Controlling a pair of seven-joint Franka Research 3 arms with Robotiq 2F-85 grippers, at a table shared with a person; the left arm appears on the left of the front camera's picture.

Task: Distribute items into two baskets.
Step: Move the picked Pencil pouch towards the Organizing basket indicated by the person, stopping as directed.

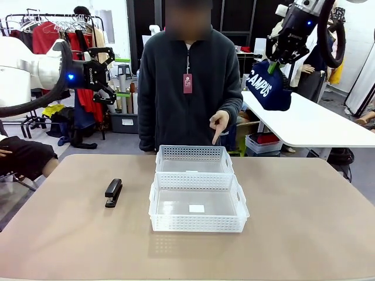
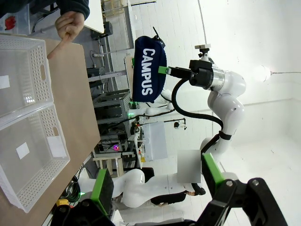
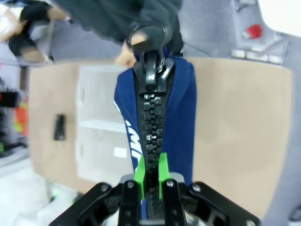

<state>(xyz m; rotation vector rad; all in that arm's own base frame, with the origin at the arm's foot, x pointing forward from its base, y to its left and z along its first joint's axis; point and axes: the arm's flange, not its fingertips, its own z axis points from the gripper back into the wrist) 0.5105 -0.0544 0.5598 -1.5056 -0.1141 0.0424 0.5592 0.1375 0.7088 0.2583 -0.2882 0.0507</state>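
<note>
High at the right, my right gripper [image 1: 274, 63] is shut on the zipper edge of the navy "CAMPUS" pouch [image 1: 269, 89], which hangs well above the table. The right wrist view looks down the pouch [image 3: 176, 117] from the gripper [image 3: 150, 178]. The black stapler [image 1: 113, 192] lies flat on the table, left of the two white lattice baskets. The near basket [image 1: 198, 224] and the far basket [image 1: 193, 153] touch end to end. My left gripper [image 1: 112, 76] hangs open and empty, high at the left. The left wrist view shows the pouch [image 2: 149, 70] past its open fingers [image 2: 101, 188].
A person stands at the far side, one hand [image 1: 220, 124] pointing a finger down at the far basket. A white table [image 1: 310, 126] stands behind at the right and clothes racks at the back left. Bare tabletop [image 1: 304, 222] lies right of the baskets.
</note>
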